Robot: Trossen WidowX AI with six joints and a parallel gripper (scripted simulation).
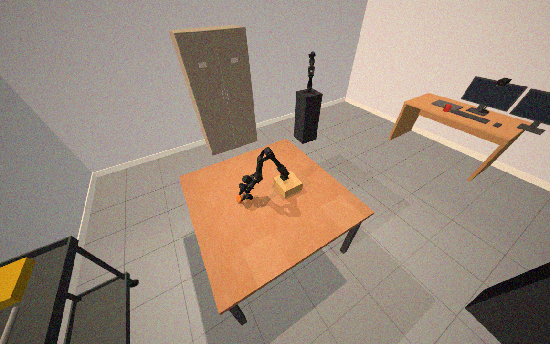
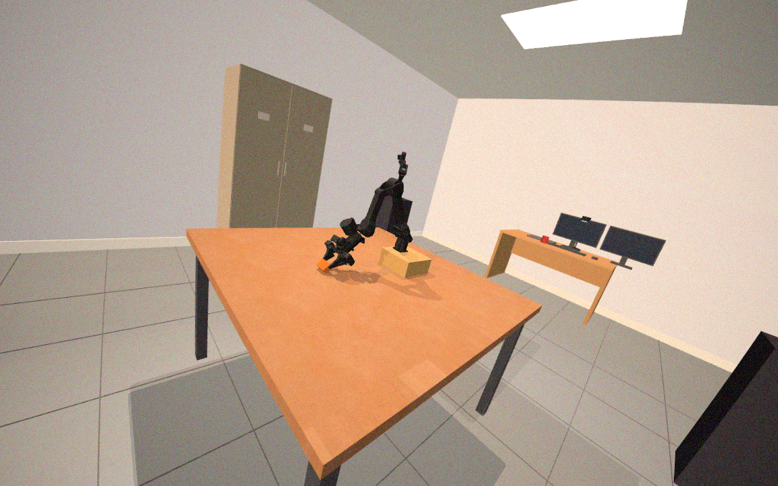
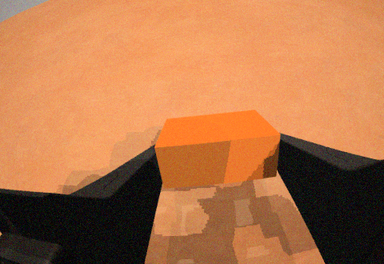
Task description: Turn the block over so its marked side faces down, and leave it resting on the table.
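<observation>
The orange block (image 1: 238, 198) (image 2: 323, 264) (image 3: 218, 162) is held tilted, low over the left part of the table (image 1: 264, 265) (image 2: 343, 338) (image 3: 192, 56). My gripper (image 3: 216, 146) is shut on the block, with one black finger on each side of it in the wrist view. The gripper slants down toward the table in the top and exterior views. Two plain orange faces of the block show in the wrist view, and no mark shows on them. The marked side is not in sight. Whether the block's lower edge touches the table I cannot tell.
The arm's base stands on a pale wooden box (image 1: 287, 188) (image 2: 405, 264) to the right of the gripper. The table's left edge is beyond the block. A cabinet (image 1: 217, 90) (image 2: 277, 150) and a desk with monitors (image 1: 460, 122) (image 2: 555, 256) stand away from the table.
</observation>
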